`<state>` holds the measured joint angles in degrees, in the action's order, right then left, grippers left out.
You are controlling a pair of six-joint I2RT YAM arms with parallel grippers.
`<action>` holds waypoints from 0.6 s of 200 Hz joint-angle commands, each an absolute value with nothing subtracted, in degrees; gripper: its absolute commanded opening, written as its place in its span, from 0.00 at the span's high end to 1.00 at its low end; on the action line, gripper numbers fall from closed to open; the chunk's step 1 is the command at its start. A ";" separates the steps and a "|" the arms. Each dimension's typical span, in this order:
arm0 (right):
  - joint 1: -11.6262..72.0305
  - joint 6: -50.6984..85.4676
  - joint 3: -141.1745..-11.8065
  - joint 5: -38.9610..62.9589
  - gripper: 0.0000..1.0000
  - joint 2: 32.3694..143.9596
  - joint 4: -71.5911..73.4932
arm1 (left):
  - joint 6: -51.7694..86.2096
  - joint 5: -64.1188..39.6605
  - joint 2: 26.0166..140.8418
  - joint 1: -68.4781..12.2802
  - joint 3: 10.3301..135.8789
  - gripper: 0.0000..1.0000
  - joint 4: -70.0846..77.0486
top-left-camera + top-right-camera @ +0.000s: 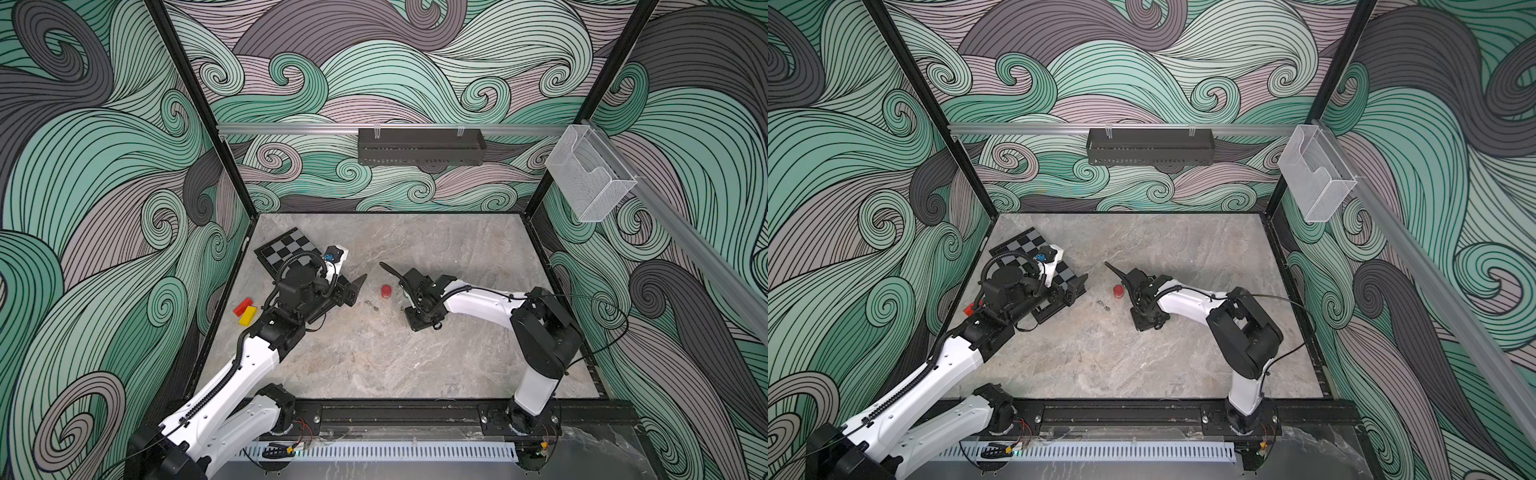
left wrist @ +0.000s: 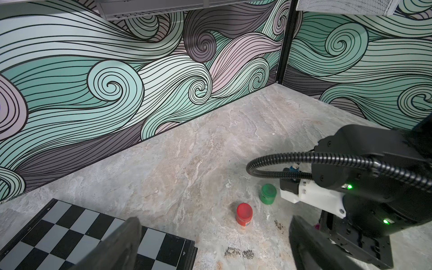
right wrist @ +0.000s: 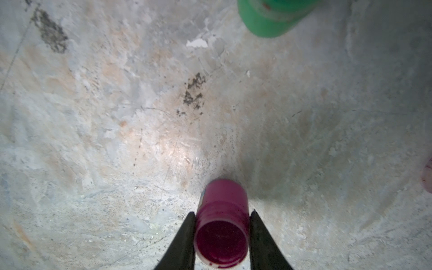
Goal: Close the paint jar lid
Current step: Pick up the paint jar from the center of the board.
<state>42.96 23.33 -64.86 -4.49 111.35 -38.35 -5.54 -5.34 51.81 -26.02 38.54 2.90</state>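
The right gripper (image 3: 222, 212) is clamped on the open magenta paint jar (image 3: 222, 196), one finger against each side. The jar apparently stands on the counter (image 3: 117, 140). The left gripper (image 2: 215, 245) gapes wide, empty.

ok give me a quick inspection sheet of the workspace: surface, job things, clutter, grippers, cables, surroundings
surface: grey marble-look tabletop, dark smudges near the middle.
job's things: open magenta paint jar, no lid on it; its lid not clearly seen.
clutter: red-lidded paint jar, green paint jar, black-and-grey chessboard, red block, yellow block.
grippers: left gripper open, empty; right gripper closed on the magenta jar's sides.
cables: black corrugated hose on the left arm; thin black cable looping off the right arm.
surroundings: swirl-patterned walls, black basket, pale wall holder.
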 commanded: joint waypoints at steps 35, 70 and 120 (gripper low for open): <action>41.52 21.49 -68.28 -2.89 0.65 103.09 -40.02 | -6.86 -16.48 49.99 -26.06 35.15 0.01 11.37; 40.53 19.37 -69.80 -1.70 0.65 97.58 -44.30 | -10.87 -31.66 49.83 -26.24 31.21 0.01 16.96; 40.28 16.94 -72.90 0.02 0.65 91.70 -51.57 | -12.03 -26.37 54.68 -36.68 26.79 0.04 24.30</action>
<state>40.42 18.96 -70.46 -1.83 93.21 -47.57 -8.54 -27.46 52.53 -30.83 28.03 18.81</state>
